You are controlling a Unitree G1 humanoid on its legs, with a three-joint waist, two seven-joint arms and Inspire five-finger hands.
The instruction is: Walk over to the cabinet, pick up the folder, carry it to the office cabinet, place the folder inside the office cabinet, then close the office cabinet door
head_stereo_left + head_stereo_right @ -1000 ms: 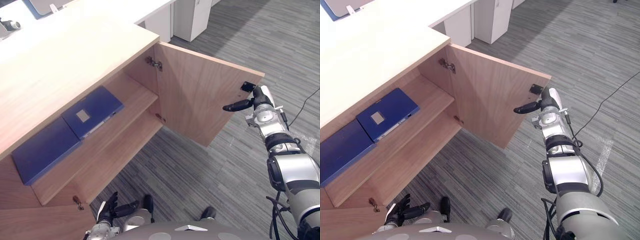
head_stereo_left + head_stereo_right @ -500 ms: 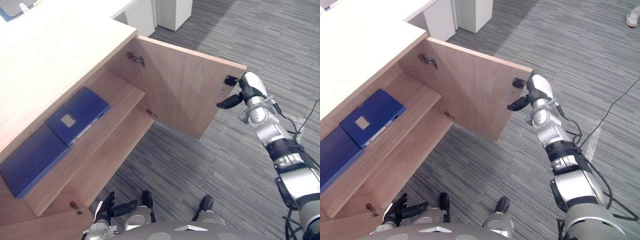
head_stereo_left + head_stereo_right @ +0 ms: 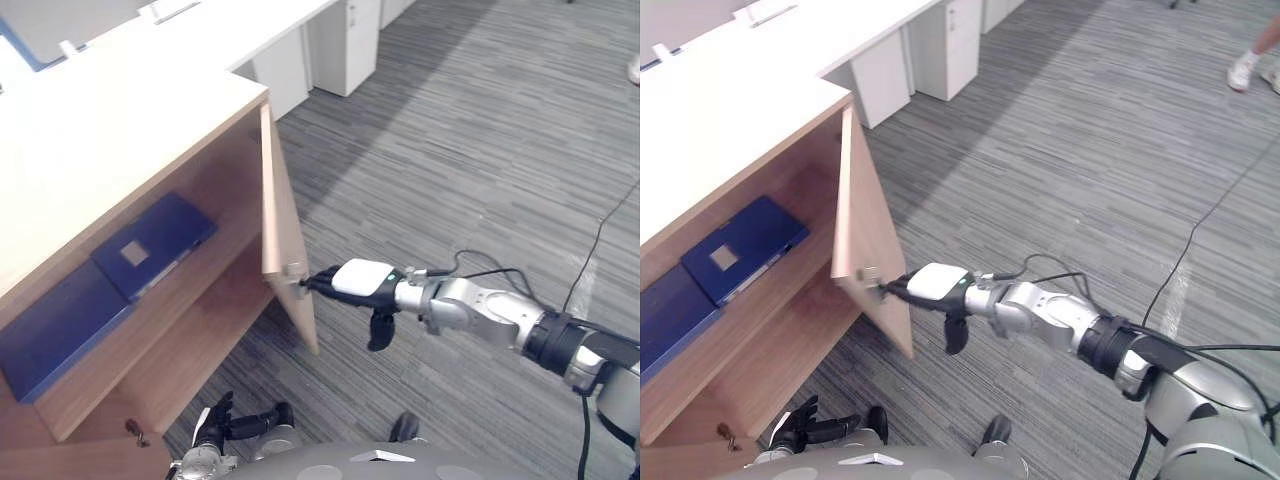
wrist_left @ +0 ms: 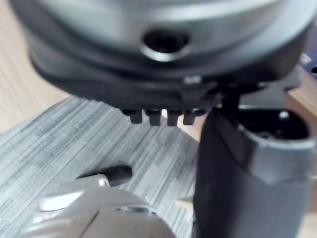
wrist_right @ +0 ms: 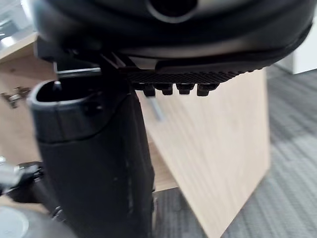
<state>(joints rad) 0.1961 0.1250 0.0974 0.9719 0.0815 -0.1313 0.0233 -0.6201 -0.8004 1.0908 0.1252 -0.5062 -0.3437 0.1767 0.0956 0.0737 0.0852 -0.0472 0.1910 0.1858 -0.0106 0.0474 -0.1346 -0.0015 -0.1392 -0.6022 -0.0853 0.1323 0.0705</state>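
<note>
office cabinet (image 3: 120, 150) at left, opening turned toward the near right. door (image 3: 277, 215) hinged at the far right corner, standing part-way shut, almost edge-on to the head camera.

right hand (image 3: 362, 278) reached in from the right, fingers (image 3: 318, 284) straight and pressed together. tips touching a small metal fitting (image 3: 293, 270) at the top corner of the door's free edge. thumb (image 3: 380, 330) hanging down, clear of the wood, pinching nothing.

governing relation: door directly left of the fingertips, long face running near to far, opening just beyond it to the left. judged to call for a push leftward to seat the door. right hand touching the door. left hand (image 3: 215, 425) well apart, low at the near left, fingers loosely spread, holding nothing.

folder (image 3: 155, 243), blue with a pale label, flat on the upper shelf (image 3: 170, 295) inside the cabinet. long axis slanting from near left to far right, apparently clear of the door's path. placing step judged complete, closing step in hand.

count: blue folders, two, with the second folder (image 3: 55, 320) just beside the first, nearer and to the left on the same shelf. doors being handled, one. hands, two.
</note>
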